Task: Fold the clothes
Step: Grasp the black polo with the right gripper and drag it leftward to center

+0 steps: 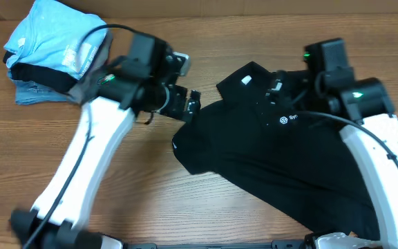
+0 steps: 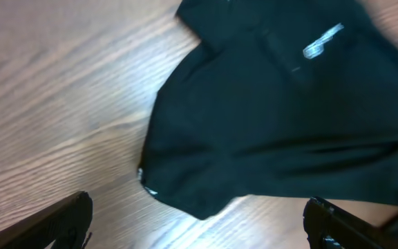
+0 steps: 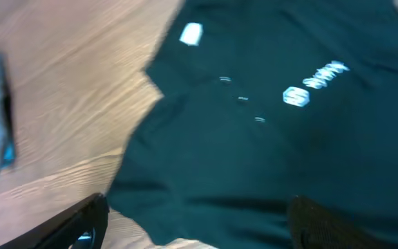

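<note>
1. Overhead: the black shirt (image 1: 268, 159) lies rumpled and unfolded, running from the middle of the counter (image 1: 185, 207) toward its near right corner. Its collar and white neck tag (image 1: 246, 79) point toward the far edge. Your left gripper (image 1: 191, 104) hovers just beside the sleeve (image 1: 188, 149), and the right gripper (image 1: 276, 86) is over the collar area. Leave the stack of folded garments (image 1: 47, 48) in the far left corner alone.
2. Left wrist: the jaws are wide apart and empty, with the sleeve hem (image 2: 178, 194) below them. Expect light, limp cloth that sags and drags rather than keeping its shape. Pinch at the hem, where the fabric is doubled.
3. Right wrist: this view is blurred, but the jaws are apart and hold nothing, above the chest near the white logo (image 3: 316, 83). Take hold at the collar or shoulder seam, because a single thin layer may slip out.
</note>
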Motion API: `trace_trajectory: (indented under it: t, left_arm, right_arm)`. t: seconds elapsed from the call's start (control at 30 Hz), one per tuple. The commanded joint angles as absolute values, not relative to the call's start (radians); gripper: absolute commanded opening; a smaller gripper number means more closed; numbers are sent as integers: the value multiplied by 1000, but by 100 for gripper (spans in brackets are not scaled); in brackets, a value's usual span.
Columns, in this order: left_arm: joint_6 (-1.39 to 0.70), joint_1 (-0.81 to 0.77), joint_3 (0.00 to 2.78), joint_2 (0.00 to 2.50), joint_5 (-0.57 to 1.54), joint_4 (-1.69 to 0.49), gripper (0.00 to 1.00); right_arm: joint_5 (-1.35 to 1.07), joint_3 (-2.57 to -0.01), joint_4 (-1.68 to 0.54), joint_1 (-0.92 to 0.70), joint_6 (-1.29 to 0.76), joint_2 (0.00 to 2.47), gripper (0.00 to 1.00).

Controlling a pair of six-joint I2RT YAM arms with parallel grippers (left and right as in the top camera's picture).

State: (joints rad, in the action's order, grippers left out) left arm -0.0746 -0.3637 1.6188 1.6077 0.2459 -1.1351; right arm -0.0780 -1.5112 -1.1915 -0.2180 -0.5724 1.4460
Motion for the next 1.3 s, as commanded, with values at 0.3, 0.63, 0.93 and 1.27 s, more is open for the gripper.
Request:
trace_trajectory:
  t: [0.3,0.63,0.93,1.27]
  left_arm:
    - [-58,-383,1628,2072,197,-1073,91]
    - [-44,-388,1628,2212,210,-1019,70]
    - [-42,-395,1628,2237,93,-1053,4]
    - [-284,-279,1628,2236,-165,-1198,4]
  right_arm:
    - [-67,-1526,-1315,-115,-572,1423,87]
    - [-60,-1526,-1316,-115,-573,1423,87]
    - [-34,-1526,-1316,-115,-573,1423,87]
    - [32,-1525,-1316,-115,-573,1423,88]
